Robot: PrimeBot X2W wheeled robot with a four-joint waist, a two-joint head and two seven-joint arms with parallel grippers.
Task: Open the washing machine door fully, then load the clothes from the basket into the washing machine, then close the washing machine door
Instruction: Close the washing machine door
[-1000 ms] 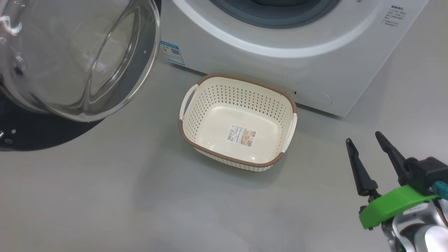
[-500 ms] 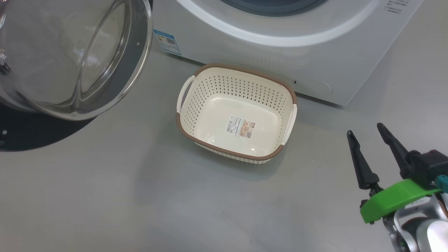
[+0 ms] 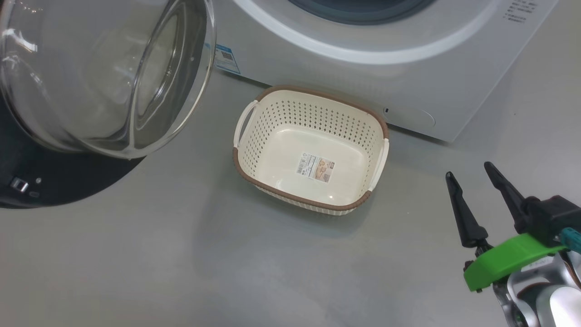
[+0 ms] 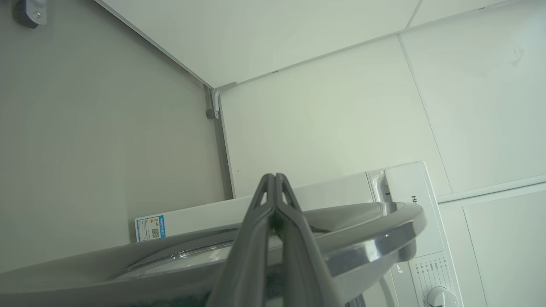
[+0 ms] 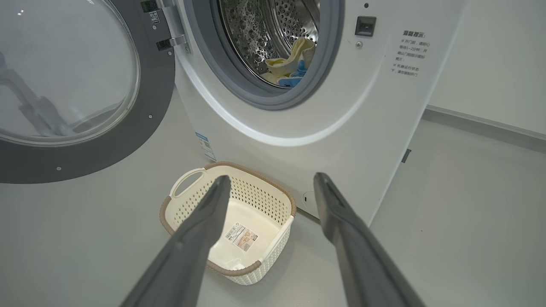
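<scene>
Robot's hands are pretty odd looking up close, tbh. The right gripper (image 3: pixel 468 170) has two long black fingers (image 3: pixel 462 218), fat at the base and tapering to a blunt point, kind of like skinny cones. They grow out of a chunky black block (image 3: pixel 547 217) with a little teal plug (image 3: pixel 571 237) stuck on its side. Under that is a bright green plastic collar (image 3: pixel 504 262), flat and rounded. Below the collar there's a shiny silver metal wrist (image 3: pixel 522 290) and a smooth white forearm shell (image 3: pixel 565 311). The left gripper (image 4: pixel 274 175) has the same fingers, but there they look more matte dark grey, with flat angular sides.
</scene>
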